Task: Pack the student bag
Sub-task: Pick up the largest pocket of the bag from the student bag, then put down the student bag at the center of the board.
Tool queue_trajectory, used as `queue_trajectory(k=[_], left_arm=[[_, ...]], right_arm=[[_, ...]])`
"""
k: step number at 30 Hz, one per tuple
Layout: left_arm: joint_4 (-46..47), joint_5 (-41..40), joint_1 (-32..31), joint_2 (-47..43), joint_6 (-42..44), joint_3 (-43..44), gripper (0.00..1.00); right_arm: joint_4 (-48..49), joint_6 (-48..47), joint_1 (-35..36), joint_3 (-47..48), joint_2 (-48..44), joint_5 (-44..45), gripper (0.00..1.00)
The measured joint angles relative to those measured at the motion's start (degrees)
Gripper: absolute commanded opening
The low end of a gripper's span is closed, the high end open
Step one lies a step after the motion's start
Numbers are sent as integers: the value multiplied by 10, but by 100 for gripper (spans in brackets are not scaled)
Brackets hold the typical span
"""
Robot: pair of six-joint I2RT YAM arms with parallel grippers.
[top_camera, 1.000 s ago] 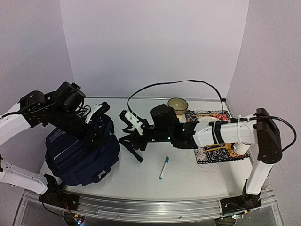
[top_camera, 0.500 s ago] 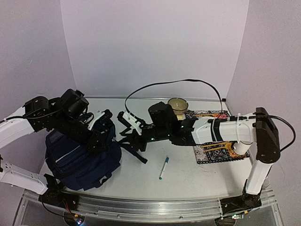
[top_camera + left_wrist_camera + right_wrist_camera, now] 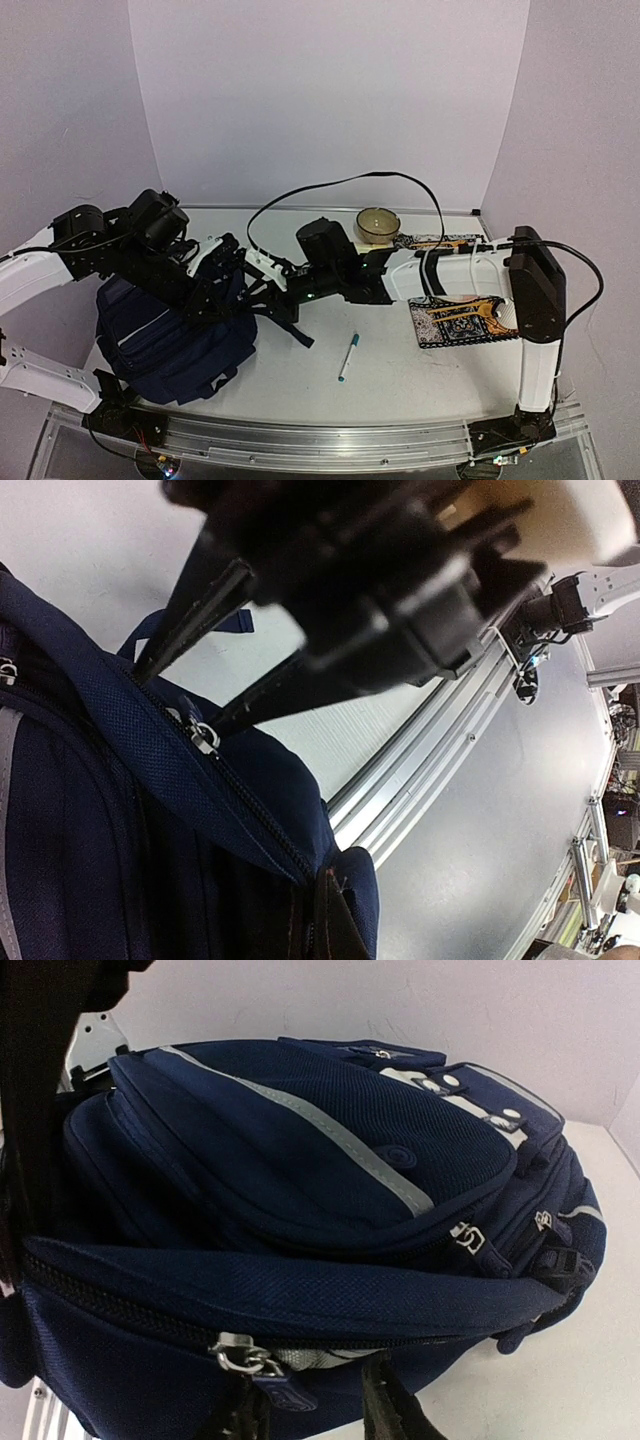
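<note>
The student bag [image 3: 170, 340] lies on the table [image 3: 420, 380], and both arms reach in over its upper end. In the right wrist view it rests on its side, with a grey stripe [image 3: 330, 1135] running across the navy front pocket and a light patch [image 3: 470, 1095] with snaps at the bag's far end.

The left gripper [image 3: 180, 695] sits at the bag's rim. Its two dark fingers are slightly apart on the navy fabric edge, right beside a metal zipper pull [image 3: 203, 738].

The right gripper [image 3: 310, 1385] comes at the bag from the opposite side, low against the zipped edge. Its fingers [image 3: 385, 1400] stand apart, with a silver zipper pull [image 3: 240, 1352] and its small navy tab in the gap, the tab close to one finger. Whether either finger touches the tab cannot be made out.

Black straps [image 3: 290, 325] trail from the bag onto the table under the right gripper. A pen [image 3: 347, 357] with a blue cap lies beyond the straps, apart from the bag. A patterned mat [image 3: 455, 320] lies farther still from the bag on that same side. A round bowl [image 3: 378, 222] stands well apart from the bag toward the back wall
</note>
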Motion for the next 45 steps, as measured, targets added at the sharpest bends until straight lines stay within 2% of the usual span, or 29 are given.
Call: queue_trajectory(k=[1,11,21,28,37,41,45], left_arm=[[0,-1,0,0,0,0,0],[7,-20,5,-8,-6,0,0],[74,-41,11,-10,-7,0,0],[77,-43,12,-10,-15,0,0],[83,-70,15,-8,-14,0,0],[85,-94,12,25,9,3,0],[92,-112,3,101,55,30,0]], right_arm=[[-1,-5,0,1,0,-1,0],[8,-21,-13,-26,-19,23,0],[9,-21,-64,-51,-54,14,0],[-21,-16,-66,-38,-54,21,0],[-77,38,-71,10,-31,39,0],[-88,47,-86,-21,-61,45,0],[-97,54,-103,-73,-101,57,0]])
